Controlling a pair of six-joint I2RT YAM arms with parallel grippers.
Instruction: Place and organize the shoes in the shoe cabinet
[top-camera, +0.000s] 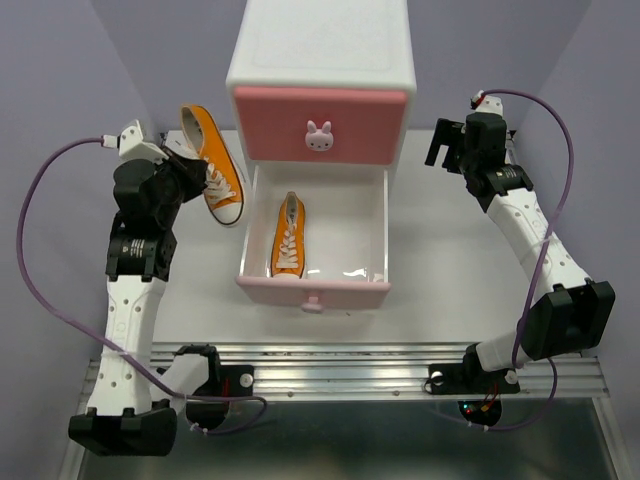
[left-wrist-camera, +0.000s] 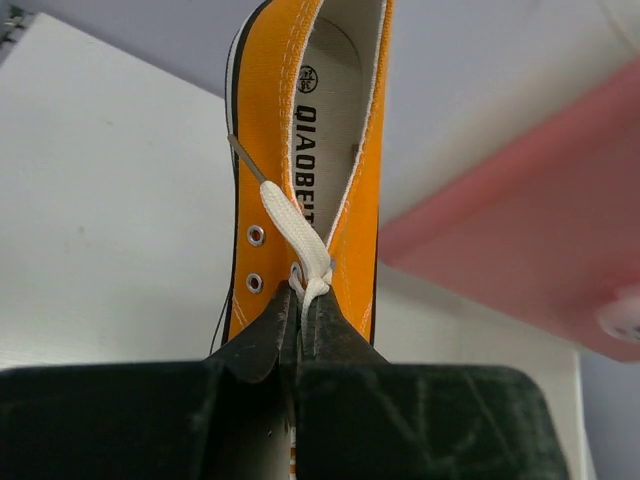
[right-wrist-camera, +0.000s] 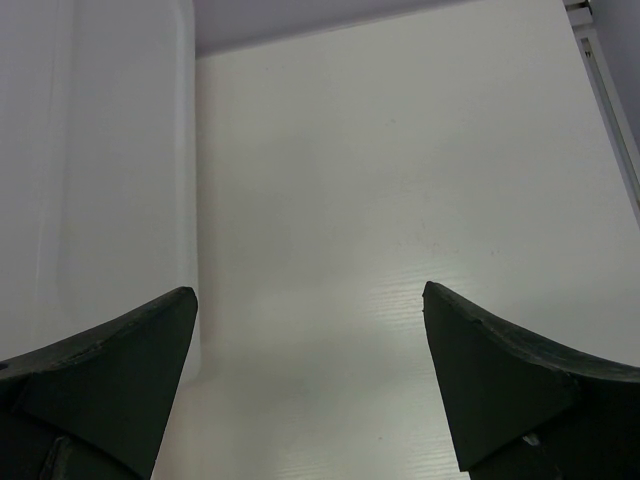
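White desk (top-camera: 450, 250): shoe cabinet (top-camera: 320, 60), lower drawer (top-camera: 345, 225) holding 1 orange sneaker (top-camera: 289, 235). Left gripper (left-wrist-camera: 302, 295) jaws clenched on white lace (left-wrist-camera: 295, 225) of lifted sneaker (left-wrist-camera: 265, 150); light, floppy, heel rim likely steadier. Right gripper (right-wrist-camera: 310, 300) jaws released.

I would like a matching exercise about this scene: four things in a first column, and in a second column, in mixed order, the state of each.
Column one:
1. left gripper
2. right gripper
3. upper drawer
4. lower drawer

Column two:
A. pulled out, holds the stored orange shoe
B. open, holds nothing
C. pushed in
D. shut on the laces of the loose orange shoe

Pairs: 1-D, 2-B, 3-C, 4-A.
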